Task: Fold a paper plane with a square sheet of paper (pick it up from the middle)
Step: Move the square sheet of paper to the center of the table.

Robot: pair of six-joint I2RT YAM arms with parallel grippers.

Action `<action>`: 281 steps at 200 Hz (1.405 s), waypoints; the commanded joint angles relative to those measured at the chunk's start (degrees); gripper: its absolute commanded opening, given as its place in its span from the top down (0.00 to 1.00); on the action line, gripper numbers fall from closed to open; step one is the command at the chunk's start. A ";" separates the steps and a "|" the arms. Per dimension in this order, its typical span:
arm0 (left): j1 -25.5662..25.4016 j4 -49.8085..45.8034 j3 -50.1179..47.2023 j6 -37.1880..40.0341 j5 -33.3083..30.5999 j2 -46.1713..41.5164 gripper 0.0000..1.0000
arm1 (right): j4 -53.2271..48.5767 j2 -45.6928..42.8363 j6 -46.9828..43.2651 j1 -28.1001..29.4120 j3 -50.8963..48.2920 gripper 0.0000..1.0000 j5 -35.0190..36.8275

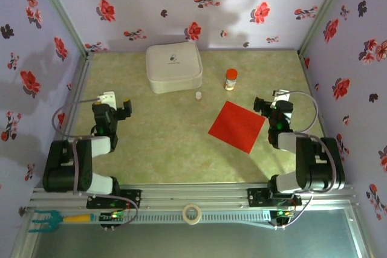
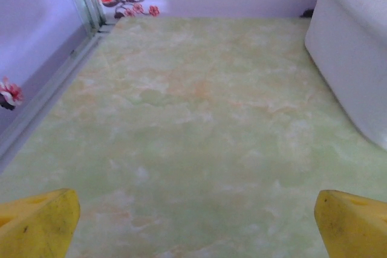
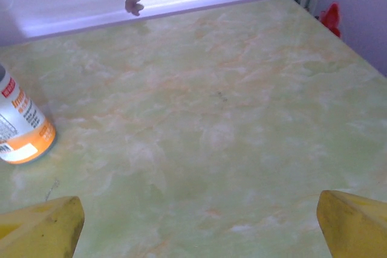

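Top view. Thin bright red square sheet of paper [image 1: 237,126] flat and unfolded on the green marbled tabletop [image 1: 163,143], nearer the arms than the white rounded case [image 1: 173,67] and off to its right, turned diamond-wise with one corner pointing back toward the case. No long axis to speak of: a plain square with no crease visible. Small orange-capped bottle [image 1: 230,80] just right of the case, behind the sheet. Right gripper [image 1: 273,108] just beside the sheet's right corner, not touching it. Left gripper [image 1: 112,112] on the other side of the case, well apart from the sheet.

Left wrist view. Left gripper [image 2: 193,234] spread wide, yellow fingertips [image 2: 36,225] at the two bottom corners, nothing between them but bare tabletop; wall of the case [image 2: 357,58] at the right edge.

Right wrist view. Right gripper [image 3: 196,234] likewise spread wide and empty, aimed at bare tabletop; bottle [image 3: 18,128] at the left edge.

Judged from this: folding not begun, pickup first. Right arm clearly the nearer; sheet to the left of its fingers and slightly back toward its base, so probably a swing leftward and a descent onto the sheet's middle.
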 commanded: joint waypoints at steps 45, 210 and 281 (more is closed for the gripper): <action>0.36 -47.62 16.40 -23.04 -4.89 -14.29 0.00 | -43.00 -17.52 30.43 -0.07 12.65 0.01 -2.21; 0.36 -55.49 12.04 -46.64 28.62 -24.72 0.07 | -50.54 2.57 39.10 9.37 16.29 0.28 -29.65; -2.70 -59.79 9.12 -52.07 29.21 -34.81 0.08 | -55.95 9.58 34.76 19.77 15.57 0.37 -29.66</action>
